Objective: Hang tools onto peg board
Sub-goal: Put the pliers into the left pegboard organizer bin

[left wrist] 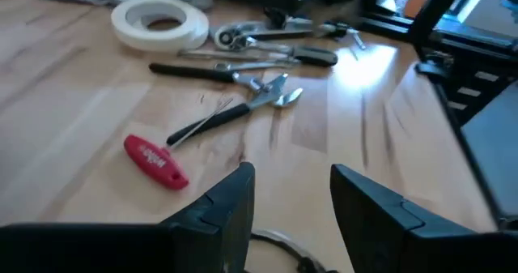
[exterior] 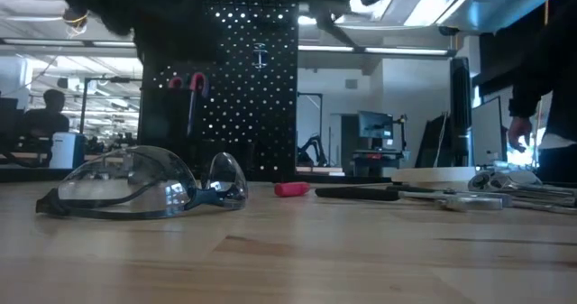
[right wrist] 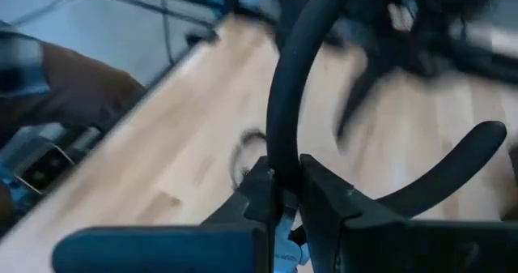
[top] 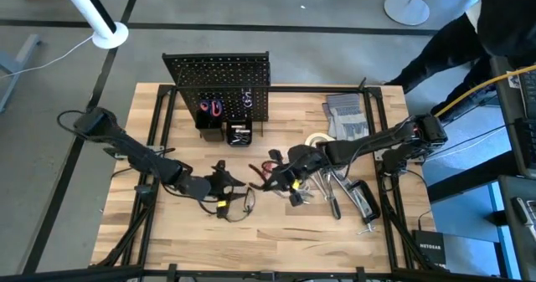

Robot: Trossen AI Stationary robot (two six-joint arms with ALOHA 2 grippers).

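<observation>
The black peg board [top: 218, 79] stands upright at the table's far side, with red-handled pliers [top: 211, 108] hanging on it and small bins [top: 239, 134] at its foot. Clear safety glasses [exterior: 144, 187] lie on the wood near the middle. My left gripper [top: 230, 184] hovers open just above them [left wrist: 287, 200]. My right gripper [top: 280, 180] is shut on a dark-handled pliers-like tool. A red T-handle driver [left wrist: 155, 161], a white tape roll [left wrist: 159, 22] and several wrenches [left wrist: 267, 54] lie on the table to the right. My right gripper pinches one curved dark handle [right wrist: 283, 127] of the pliers-like tool between its two fingers [right wrist: 324, 196]. That handle rises out past the fingertips, and the second handle [right wrist: 453, 164] arcs off beside it. The tool appears lifted off the table; its head is out of view.
Grey gloves [top: 345, 115] lie at the far right of the table, and a silver bar tool [top: 362, 200] near the right edge. A person [top: 469, 31] stands beyond the far right corner. Bare wood [top: 276, 240] shows along the near edge.
</observation>
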